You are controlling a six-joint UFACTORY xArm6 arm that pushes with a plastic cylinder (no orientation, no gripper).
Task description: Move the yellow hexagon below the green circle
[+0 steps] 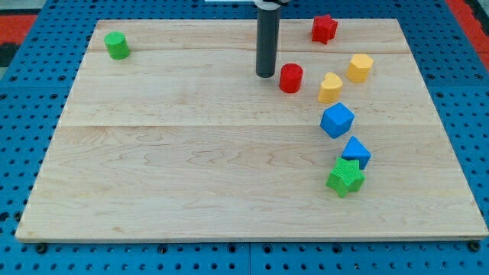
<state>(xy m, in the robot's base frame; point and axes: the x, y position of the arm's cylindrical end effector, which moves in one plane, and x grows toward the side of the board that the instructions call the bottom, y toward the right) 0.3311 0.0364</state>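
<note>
Resting on the wooden board (191,160), my tip (265,75) sits just beside the red cylinder (290,78), on its left in the view. No gripper is fitted; the rod holds nothing and can only push.

The yellow hexagon (360,67) lies near the view's right, above and right of the yellow heart (330,88) and below the red star (324,29). The green circle (117,45) stands alone at the view's top left, well apart from everything else.

A leftward push calls for contact on the hexagon's right side, so my tip is judged to be on the wrong side at present. The red cylinder and yellow heart lie between and may be disturbed. The blue cube (337,121), a second blue block (356,152) and the green star (345,176) sit lower right, clear of that path.
</note>
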